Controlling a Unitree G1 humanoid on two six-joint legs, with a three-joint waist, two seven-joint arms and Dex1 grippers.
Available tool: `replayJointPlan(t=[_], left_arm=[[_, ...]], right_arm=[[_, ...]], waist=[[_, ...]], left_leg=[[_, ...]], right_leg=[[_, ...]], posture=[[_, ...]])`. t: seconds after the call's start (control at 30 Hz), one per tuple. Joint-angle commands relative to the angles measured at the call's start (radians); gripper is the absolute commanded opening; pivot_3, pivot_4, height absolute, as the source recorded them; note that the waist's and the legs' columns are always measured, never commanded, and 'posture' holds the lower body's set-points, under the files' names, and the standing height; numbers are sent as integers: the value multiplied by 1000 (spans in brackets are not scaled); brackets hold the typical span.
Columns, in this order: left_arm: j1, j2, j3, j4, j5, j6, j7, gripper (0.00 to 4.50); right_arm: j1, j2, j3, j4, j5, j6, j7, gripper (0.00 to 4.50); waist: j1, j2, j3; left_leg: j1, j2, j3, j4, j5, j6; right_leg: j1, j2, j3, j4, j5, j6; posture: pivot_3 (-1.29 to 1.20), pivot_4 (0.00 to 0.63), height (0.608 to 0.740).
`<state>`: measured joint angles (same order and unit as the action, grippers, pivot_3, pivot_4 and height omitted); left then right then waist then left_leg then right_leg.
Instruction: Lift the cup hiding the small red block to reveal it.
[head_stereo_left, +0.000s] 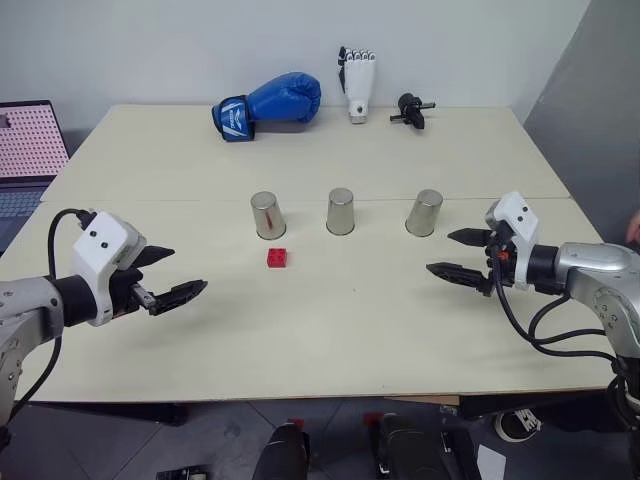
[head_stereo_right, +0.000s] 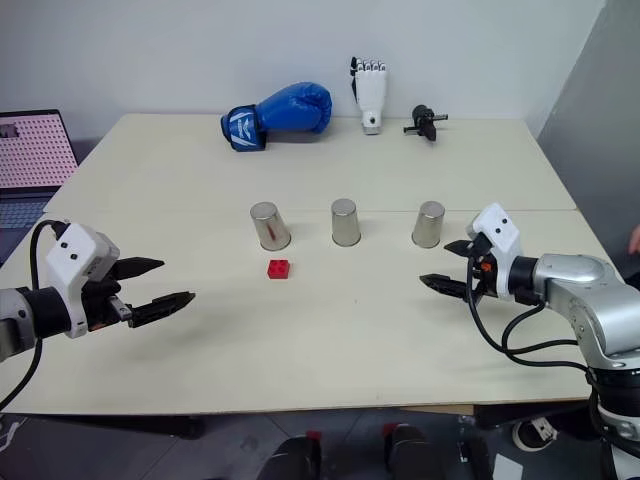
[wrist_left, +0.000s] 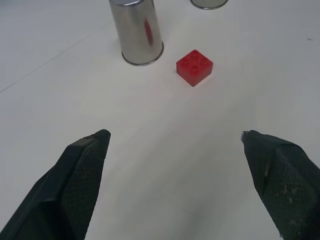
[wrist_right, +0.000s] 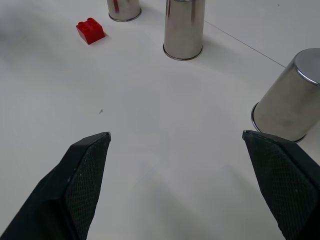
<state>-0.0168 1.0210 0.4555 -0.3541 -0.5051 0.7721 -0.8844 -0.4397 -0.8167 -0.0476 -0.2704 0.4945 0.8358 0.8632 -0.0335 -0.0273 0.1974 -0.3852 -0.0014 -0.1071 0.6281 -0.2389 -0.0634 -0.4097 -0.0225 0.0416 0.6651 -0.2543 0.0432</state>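
Pale wood surface (head_stereo_left: 330, 330) against a white wall, with a laptop (head_stereo_left: 25, 150) at its far left edge and, along the back, a blue boxing glove (head_stereo_left: 268, 104), a white robot hand (head_stereo_left: 357, 82) and a small black part (head_stereo_left: 411, 109).

Left end effector (head_stereo_left: 172, 274) hovers low over the near left of the surface, fingers spread and released, grasping nothing. Ahead of it and toward the middle stands the left cup (head_stereo_left: 267, 215), mouth down, its long axis upright. Just in front of that cup, apart from it, lies the red block (head_stereo_left: 277, 258), in the open and under nothing. Next in the row come the middle cup (head_stereo_left: 340, 211) and the right cup (head_stereo_left: 424, 212), both mouth down too, well apart from each other. Right end effector (head_stereo_left: 456, 254) hovers beside and nearer than the right cup, also released and empty.

With the block uncovered, no cup hides it now; whether anything sits beneath the cups cannot be told. The left arm is nearer the block and left cup, which lie forward and inward from its fingers; the right arm would have to cross past two cups.
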Motion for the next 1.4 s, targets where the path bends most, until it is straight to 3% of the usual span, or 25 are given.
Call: replayJointPlan(t=[0.03, 1.4], left_arm=[[-13, 16, 11, -6, 7, -25, -4, 4488], [-14, 26, 8, 5, 10, -36, -8, 4488]], right_arm=[[-5, -9, -30, -24, 8, -11, -5, 4500], [-3, 6, -21, -21, 7, -15, -17, 4500]], waist=[[0, 0, 0], [0, 0, 0]], left_leg=[[0, 0, 0, 0, 0, 0], [0, 0, 0, 0, 0, 0]], right_leg=[[0, 0, 0, 0, 0, 0], [0, 0, 0, 0, 0, 0]], posture=[[0, 150, 740], [0, 150, 740]])
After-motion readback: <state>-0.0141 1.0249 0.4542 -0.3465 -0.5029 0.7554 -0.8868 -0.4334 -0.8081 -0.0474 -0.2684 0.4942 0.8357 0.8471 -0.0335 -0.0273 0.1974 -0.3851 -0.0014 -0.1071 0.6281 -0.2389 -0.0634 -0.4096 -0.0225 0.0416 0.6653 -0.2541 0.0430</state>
